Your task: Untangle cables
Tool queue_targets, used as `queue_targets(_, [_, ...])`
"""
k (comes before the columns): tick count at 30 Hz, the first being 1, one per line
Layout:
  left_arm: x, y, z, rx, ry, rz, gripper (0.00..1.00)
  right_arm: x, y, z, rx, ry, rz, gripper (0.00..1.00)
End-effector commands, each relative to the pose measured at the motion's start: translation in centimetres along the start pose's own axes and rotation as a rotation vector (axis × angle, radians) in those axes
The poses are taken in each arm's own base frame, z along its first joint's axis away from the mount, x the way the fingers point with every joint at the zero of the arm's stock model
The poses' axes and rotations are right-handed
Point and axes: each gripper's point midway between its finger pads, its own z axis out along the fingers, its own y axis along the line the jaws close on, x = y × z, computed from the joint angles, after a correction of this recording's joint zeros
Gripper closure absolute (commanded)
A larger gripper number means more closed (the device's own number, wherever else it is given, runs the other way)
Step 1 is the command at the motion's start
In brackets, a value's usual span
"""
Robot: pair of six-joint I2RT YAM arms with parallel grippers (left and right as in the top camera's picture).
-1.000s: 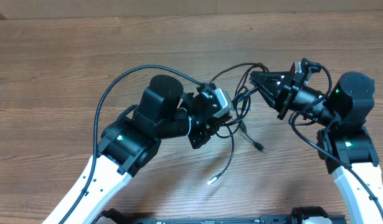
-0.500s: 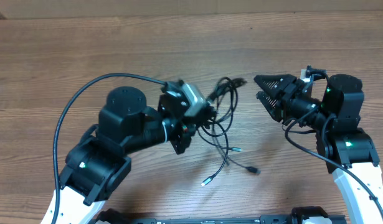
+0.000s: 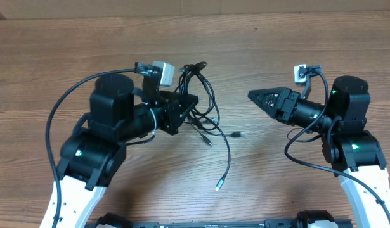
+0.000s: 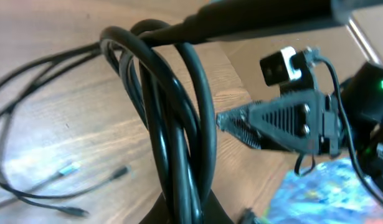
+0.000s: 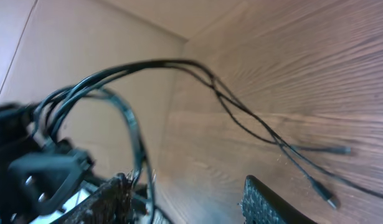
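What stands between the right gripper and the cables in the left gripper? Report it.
Nothing visible. Only bare table lies between the open right gripper and the cables bunched in the shut left gripper; the loose plug ends lie nearer the robot, off that line.

On my overhead feed both arms are the same build. The left arm [image 3: 112,95] and right arm [image 3: 350,95] are matte black around fat, round joint housings. Toward the near edge of the table [image 3: 277,38] they turn to smooth white shells. Each black section shows a small green lamp, the left lamp [image 3: 80,152] and the right lamp [image 3: 354,147].

A thick black cable [image 3: 66,96] arcs off the left arm, and a thinner black lead [image 3: 287,151] curls beneath the right. Each wrist carries a camera: the left camera block [image 3: 163,71] is grey and the right camera block [image 3: 301,69] is whitish. The right gripper [image 3: 253,95] has black, tapering fingers [image 5: 269,202] with finely ribbed inner faces. The left gripper [image 3: 191,101] is the same black.
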Motion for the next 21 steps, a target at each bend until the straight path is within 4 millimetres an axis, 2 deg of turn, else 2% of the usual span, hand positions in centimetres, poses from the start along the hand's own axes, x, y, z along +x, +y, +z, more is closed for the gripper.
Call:
queue_targets(1, [-0.6, 0.0, 0.3, 0.006, -0.002, -0.176, 0.96, 0.7, 1.1, -0.3, -0.04, 0.04, -0.031, 0.44])
queue_targets(6, [-0.6, 0.7, 0.9, -0.015, 0.004, -0.256, 0.96, 1.5, 1.7, -0.4, -0.081, 0.078, -0.099, 0.47])
queue_targets(9, [-0.7, 0.9, 0.9, -0.023, -0.002, -0.397, 0.96, 1.9, 2.1, -0.5, -0.113, 0.097, -0.153, 0.5])
queue_targets(11, [-0.8, 0.8, 0.9, -0.019, -0.007, -0.403, 0.96, 2.0, 2.2, -0.5, -0.12, 0.102, -0.158, 0.5])
queue_targets(14, [-0.6, 0.1, 0.9, 0.016, 0.012, -0.275, 0.96, 2.0, 2.2, -0.5, -0.12, 0.102, -0.158, 0.5])
queue_targets(17, [0.2, -1.7, 0.8, 0.121, 0.062, -0.021, 0.96, 2.0, 2.2, -0.5, -0.117, 0.099, -0.158, 0.44])
queue_targets(21, [2.5, -2.9, 0.3, 0.231, 0.135, 0.291, 0.96, 2.0, 2.2, -0.5, -0.116, 0.099, -0.158, 0.44])
